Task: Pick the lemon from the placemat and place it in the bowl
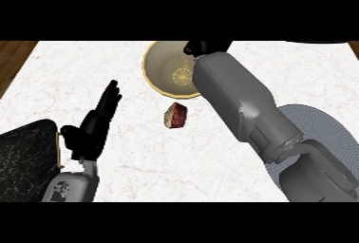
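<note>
A tan bowl (163, 66) with a gold pattern at its bottom stands at the far middle of the counter. My right forearm stretches from the lower right across the bowl's right side. My right hand (207, 46) is over the bowl's far right rim, partly cut off by the view's top. No lemon shows anywhere; whether that hand holds it is hidden. The grey round placemat (319, 126) lies at the right, mostly under my right arm, with nothing visible on it. My left hand (95, 126) rests open at the left, fingers up.
A dark red and tan object (176, 116) lies on the white marble counter just in front of the bowl. A black speckled slab (24, 159) fills the lower left corner. Wooden strips show at the counter's far left and far right edges.
</note>
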### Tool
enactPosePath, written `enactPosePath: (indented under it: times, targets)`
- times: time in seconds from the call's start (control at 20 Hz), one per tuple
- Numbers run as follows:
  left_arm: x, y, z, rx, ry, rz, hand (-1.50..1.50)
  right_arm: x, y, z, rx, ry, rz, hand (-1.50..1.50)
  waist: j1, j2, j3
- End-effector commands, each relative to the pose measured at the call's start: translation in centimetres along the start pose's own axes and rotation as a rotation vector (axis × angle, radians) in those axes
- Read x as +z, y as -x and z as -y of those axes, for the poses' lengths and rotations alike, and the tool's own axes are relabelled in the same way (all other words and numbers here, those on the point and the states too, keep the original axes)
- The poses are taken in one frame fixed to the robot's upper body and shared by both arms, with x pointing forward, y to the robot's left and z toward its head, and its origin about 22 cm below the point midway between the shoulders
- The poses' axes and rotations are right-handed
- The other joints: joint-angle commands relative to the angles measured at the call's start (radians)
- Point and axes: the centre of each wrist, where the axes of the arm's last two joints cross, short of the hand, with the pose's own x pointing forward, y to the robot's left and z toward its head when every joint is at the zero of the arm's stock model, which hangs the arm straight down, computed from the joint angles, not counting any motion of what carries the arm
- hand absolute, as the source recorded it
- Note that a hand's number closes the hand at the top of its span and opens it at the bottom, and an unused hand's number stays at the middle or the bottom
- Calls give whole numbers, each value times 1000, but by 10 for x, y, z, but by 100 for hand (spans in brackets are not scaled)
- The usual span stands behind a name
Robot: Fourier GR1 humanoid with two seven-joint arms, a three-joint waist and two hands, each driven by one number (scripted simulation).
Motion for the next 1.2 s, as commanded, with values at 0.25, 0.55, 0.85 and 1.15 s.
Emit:
enactPosePath:
  times: [0.25, 0.55, 0.85, 1.15]
  targets:
    - [0, -4, 10, 3, 16, 5, 0, 5, 38, -25, -222, -165, 36, -150, -5, 0, 1]
    - [-7, -2, -15, -12, -27, 10, 0, 1, 40, -17, -395, -20, 150, -150, -19, -3, 1]
    - [2, -1, 1, -4, -34, 1, 0, -6, 12, 15, -555, 65, 108, -150, -29, -13, 0]
    - [15, 7, -18, -3, -41, -43, 0, 3, 28, 22, -683, 0, 48, -150, -44, -19, 1]
